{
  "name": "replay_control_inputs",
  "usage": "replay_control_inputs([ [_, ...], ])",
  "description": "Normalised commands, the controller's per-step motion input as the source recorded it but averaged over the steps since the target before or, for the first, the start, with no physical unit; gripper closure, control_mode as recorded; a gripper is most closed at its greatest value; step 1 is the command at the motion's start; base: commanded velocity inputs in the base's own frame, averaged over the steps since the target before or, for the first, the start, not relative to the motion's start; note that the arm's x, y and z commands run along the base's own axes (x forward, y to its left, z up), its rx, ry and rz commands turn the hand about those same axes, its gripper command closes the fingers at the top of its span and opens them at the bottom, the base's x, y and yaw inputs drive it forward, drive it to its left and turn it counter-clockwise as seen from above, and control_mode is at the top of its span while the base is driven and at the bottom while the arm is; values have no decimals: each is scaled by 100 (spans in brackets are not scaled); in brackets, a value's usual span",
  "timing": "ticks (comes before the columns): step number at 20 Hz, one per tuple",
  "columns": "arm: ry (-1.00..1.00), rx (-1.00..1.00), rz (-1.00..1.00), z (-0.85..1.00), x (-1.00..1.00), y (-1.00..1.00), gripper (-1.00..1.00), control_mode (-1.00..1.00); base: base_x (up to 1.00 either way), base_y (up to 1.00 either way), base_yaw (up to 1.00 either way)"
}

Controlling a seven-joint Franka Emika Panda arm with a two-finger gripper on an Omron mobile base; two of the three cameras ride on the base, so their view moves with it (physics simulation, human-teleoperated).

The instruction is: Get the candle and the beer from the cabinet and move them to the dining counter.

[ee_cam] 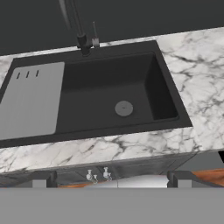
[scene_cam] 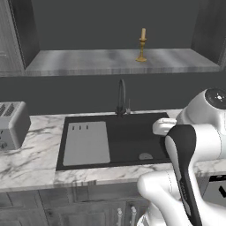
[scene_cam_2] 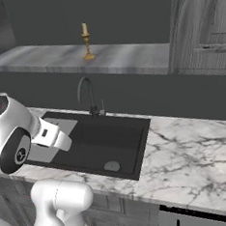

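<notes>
Brass-held candle [scene_cam: 142, 45] upright on cabinet [scene_cam: 88, 59] shelf; gripper [ee_cam: 112, 183] wide open, empty.

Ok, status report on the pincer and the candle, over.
Pincer open, empty, in front of the black sink. Candle upright on the cabinet shelf, untouched. Faucet stands below the shelf, near the reach path.

Black sink [scene_cam: 115, 140] set in a white grey-veined marble counter [scene_cam: 31, 163]. Grey drainboard [scene_cam: 86, 143] fills the sink's left part, round drain [scene_cam: 145, 156] in the basin right of it. Dark faucet [scene_cam: 121, 98] at the sink's back edge. Toaster [scene_cam: 11, 124] on the counter left of the sink. Dark grey wall [scene_cam: 88, 92] behind. Grey door cabinets [scene_cam: 88, 212] below the counter, wood-grain cabinet [scene_cam_2: 199, 25] up right of the sink.
</notes>
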Motion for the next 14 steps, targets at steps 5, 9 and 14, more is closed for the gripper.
replay_control_inputs([
  [5,0,0,0,0,0,0,-100,100,0,0,0],
  [9,0,0,0,0,0,0,-100,100,0,0,0],
  [14,0,0,0,0,0,0,-100,100,0,0,0],
])
